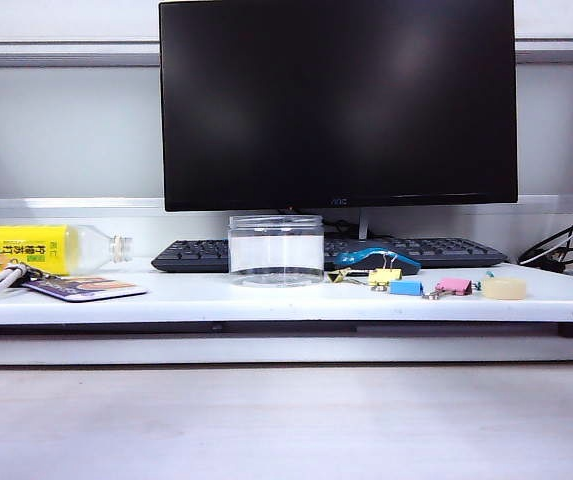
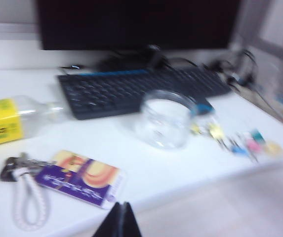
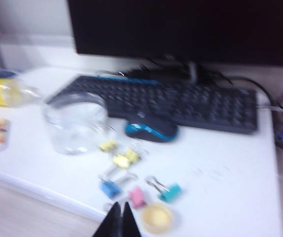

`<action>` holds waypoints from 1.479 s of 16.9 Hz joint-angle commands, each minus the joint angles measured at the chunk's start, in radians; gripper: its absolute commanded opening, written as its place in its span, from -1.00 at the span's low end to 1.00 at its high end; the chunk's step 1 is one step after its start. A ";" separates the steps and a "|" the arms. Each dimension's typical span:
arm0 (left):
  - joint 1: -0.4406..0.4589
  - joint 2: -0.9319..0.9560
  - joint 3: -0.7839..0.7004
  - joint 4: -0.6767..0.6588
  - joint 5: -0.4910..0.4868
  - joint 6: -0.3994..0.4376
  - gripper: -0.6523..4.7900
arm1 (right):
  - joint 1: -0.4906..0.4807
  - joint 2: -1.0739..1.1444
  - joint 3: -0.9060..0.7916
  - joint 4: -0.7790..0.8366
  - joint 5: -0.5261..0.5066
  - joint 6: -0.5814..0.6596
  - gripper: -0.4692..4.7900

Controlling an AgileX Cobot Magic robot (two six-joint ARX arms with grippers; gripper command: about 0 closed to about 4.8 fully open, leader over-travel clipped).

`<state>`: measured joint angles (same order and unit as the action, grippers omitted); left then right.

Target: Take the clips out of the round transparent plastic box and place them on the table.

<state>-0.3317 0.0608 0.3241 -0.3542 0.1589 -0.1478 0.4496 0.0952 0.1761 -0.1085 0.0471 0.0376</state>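
Table (image 1: 166, 297), the long white board under a dark monitor (image 1: 336, 100) and keyboard (image 1: 436, 250), is seen with the round transparent plastic box (image 1: 276, 249) standing upright near its middle, apparently emptied; the clips (image 3: 121, 155), pale yellow, are seen lying on the board just beside the box, near a blue mouse (image 3: 150, 130) and coloured clips (image 1: 431, 288). Neither arm is caught by the exterior view; the left gripper (image 2: 120, 219) and right gripper (image 3: 117, 219), both pinched shut on nothing, are held back over the front edge. The task is judged essentially finished, with nothing further called for beyond a check that no clip is left inside
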 commanded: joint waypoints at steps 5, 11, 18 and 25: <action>0.000 0.001 -0.121 0.198 -0.055 -0.029 -0.78 | 0.000 0.000 -0.099 0.024 0.051 0.047 -0.82; 0.000 0.001 -0.198 0.214 -0.076 -0.070 -0.78 | 0.000 0.000 -0.140 0.024 0.093 0.071 -0.82; 0.000 0.001 -0.272 0.215 -0.076 -0.061 -0.78 | 0.001 0.000 -0.167 -0.019 0.116 0.047 -0.82; 0.000 0.001 -0.319 0.196 -0.086 0.016 -0.78 | 0.002 0.005 -0.167 -0.073 0.108 0.037 -0.82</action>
<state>-0.3317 0.0608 0.0071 -0.1493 0.0788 -0.1467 0.4503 0.1005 0.0097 -0.1719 0.1558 0.0776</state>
